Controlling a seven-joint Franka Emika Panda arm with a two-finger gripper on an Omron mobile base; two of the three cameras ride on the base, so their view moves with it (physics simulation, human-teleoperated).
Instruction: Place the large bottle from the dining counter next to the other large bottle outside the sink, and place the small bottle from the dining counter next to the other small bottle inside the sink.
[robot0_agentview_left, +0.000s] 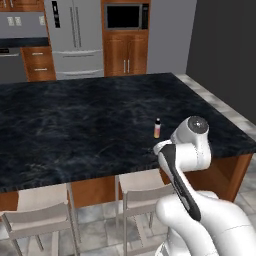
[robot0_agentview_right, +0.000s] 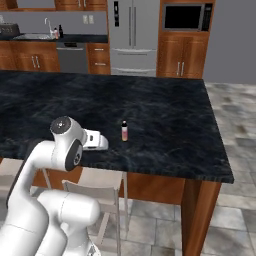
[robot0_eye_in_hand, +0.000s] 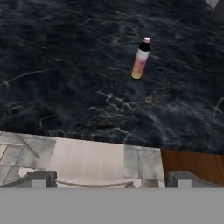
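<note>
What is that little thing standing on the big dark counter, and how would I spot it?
Find the large black marble-look dining counter in the middle of the kitchen. Near its front edge, just beyond the robot's arm, stands a small upright bottle with a pink-to-yellow body, dark neck and pale cap, alone on that dark top.

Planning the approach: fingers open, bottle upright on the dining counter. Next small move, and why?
Probably ease the hand forward over the counter toward the bottle and line the fingers up either side of it. In the hand view they stand wide apart with nothing between them, back over the stool below the counter edge, and the bottle stands upright and alone, well short of their reach.
</note>
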